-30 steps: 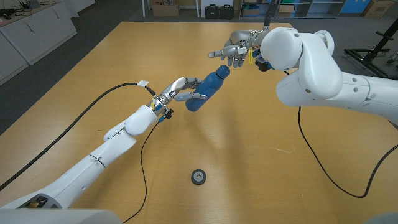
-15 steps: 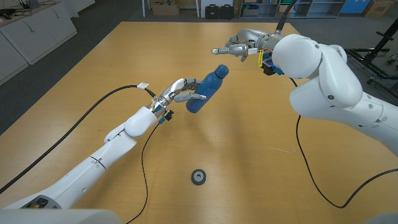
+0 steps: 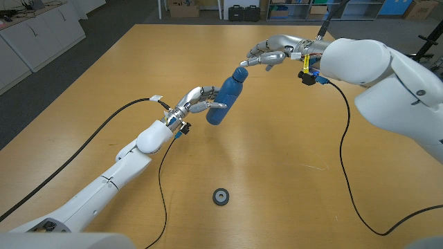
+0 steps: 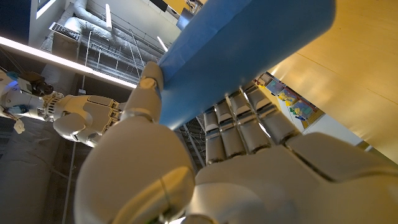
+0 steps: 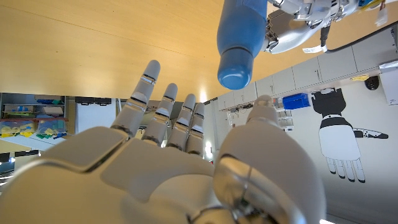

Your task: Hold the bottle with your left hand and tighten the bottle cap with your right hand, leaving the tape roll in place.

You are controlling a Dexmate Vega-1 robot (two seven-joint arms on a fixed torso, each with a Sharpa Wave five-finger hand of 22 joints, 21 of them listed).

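Note:
My left hand [image 3: 196,103] grips the lower body of a blue bottle [image 3: 224,97] and holds it tilted above the table, cap end pointing away from me. Its blue cap [image 3: 239,72] sits on the neck. My right hand [image 3: 271,51] hovers just beyond the cap with its fingers spread and holds nothing; a small gap separates it from the cap. In the right wrist view the cap [image 5: 235,72] hangs past the fingertips of my right hand [image 5: 174,162]. In the left wrist view my left hand [image 4: 217,162] wraps around the bottle [image 4: 249,50]. The grey tape roll [image 3: 221,196] lies on the table near me.
The wooden table [image 3: 291,159] spreads wide around both arms. Black cables [image 3: 342,166] trail across it from each wrist. Boxes and cases [image 3: 243,12] stand on the floor beyond the far edge.
My right arm has swung outward to the right and its hand has come closer to the cap, further from me. The bottle has shifted slightly left and further away in my left hand. The tape roll has not moved.

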